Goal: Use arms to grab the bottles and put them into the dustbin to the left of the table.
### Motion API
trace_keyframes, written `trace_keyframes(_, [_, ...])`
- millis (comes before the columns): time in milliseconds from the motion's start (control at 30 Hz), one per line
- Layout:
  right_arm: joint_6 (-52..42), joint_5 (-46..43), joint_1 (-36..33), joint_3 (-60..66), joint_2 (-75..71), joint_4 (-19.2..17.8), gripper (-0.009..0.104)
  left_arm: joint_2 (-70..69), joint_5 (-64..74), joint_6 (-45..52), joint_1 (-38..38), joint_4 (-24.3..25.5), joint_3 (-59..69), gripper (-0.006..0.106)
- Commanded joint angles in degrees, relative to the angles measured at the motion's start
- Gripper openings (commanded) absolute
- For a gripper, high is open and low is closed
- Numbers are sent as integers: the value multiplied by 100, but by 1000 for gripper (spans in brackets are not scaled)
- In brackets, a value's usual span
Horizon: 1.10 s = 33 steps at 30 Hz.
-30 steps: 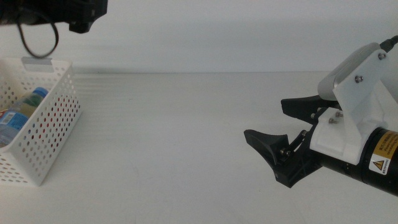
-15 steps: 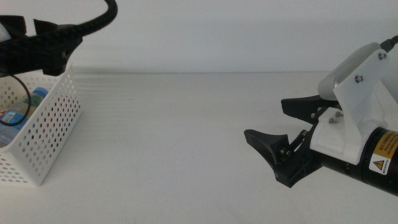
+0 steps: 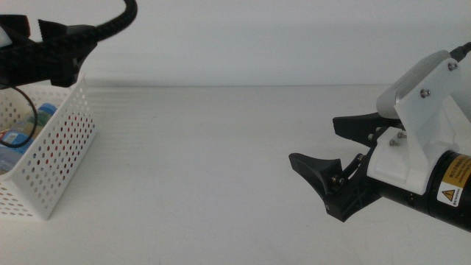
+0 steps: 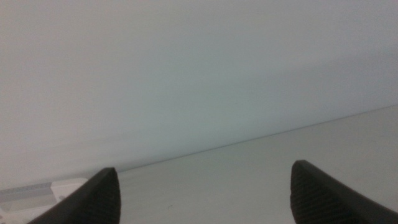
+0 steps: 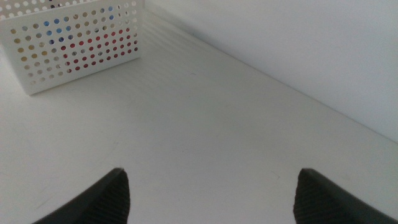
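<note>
The white table [image 3: 206,162] in front of my right gripper [image 3: 327,158] is bare all the way across to the dustbin [image 3: 62,151], and my left arm [image 3: 44,55] hangs above the dustbin.

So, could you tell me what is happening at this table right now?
Two arms are clearing bottles into the dustbin at the table's left end. A blue-capped bottle and something red already lie inside it. The left gripper is up above the dustbin, open and holding nothing. The right gripper waits well above the right side, also open and empty. No bottle shows on the table itself.
</note>
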<state>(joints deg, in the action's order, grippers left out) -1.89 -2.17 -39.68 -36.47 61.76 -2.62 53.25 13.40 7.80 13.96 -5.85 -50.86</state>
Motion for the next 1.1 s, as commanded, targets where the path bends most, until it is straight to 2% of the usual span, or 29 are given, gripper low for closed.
trace_keyframes(0, [-51, -392, 30, -154, -179, 118, 71, -65, -458, -75, 20, -3, -166, 90])
trace_keyframes(133, [-51, -386, 436, -154, -490, 752, 71, -65, -460, -75, 20, -3, -144, 90])
trace_keyframes(233, [-51, -386, 971, -154, -780, 995, 71, -183, -485, -75, 20, -3, -61, 90])
trace_keyframes(400, [-51, -386, 1957, -141, -1451, 968, 71, -756, -705, -75, 9, 38, 579, 90])
trace_keyframes(500, [-51, -402, 2405, -2, -1933, 831, 71, -1271, -995, -75, 9, 38, 1289, 90])
trace_keyframes(733, [-51, -390, 3262, 1378, -3550, 675, 71, -2781, -1204, -75, 9, 31, 3231, 90])
trace_keyframes(833, [-51, -377, 3533, 2019, -4349, 675, 71, -3592, -1204, -75, -80, 31, 3876, 90])
trace_keyframes(1067, [-51, -377, 3711, 3002, -5677, 671, 71, -4843, -1210, -75, -886, 31, 4718, 90])
